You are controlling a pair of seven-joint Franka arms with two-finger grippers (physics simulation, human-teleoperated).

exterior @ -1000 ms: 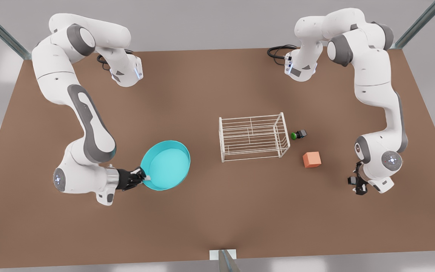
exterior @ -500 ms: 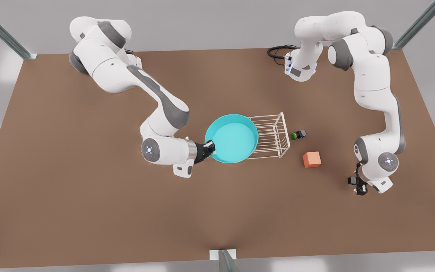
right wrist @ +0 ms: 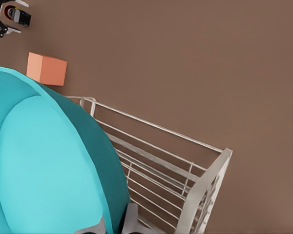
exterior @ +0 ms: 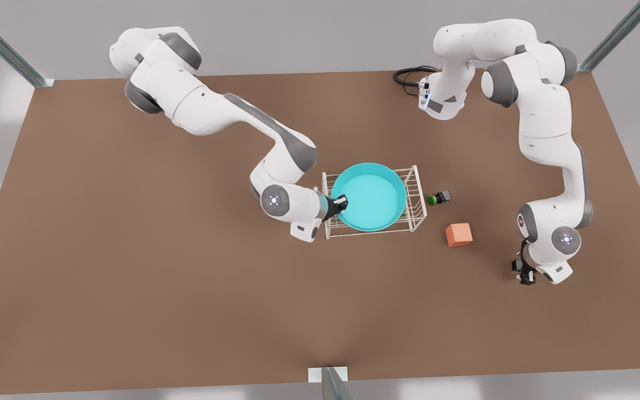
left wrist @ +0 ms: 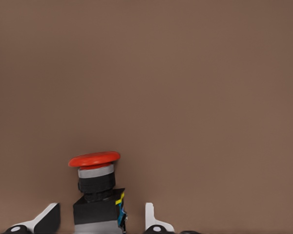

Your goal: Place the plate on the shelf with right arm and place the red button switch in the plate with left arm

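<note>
The glossy turquoise plate [exterior: 369, 196] sits over the gridded top of the white wire shelf [exterior: 415, 203], its rim clamped by the right gripper [exterior: 339, 204] at the front view's left edge of the rack; the right wrist view shows the plate's [right wrist: 44, 165] raised wall above the thin rods [right wrist: 185, 170]. The left wrist view shows the red button switch [left wrist: 96, 192], round red cap on a blocky black body, standing between the left gripper's open fingers on the matte brown tabletop [left wrist: 195, 87]. In the front view that gripper [exterior: 524, 272] hangs well apart from the shelf, beyond the orange cube [exterior: 458, 234] and green-capped switch [exterior: 439, 198].
</note>
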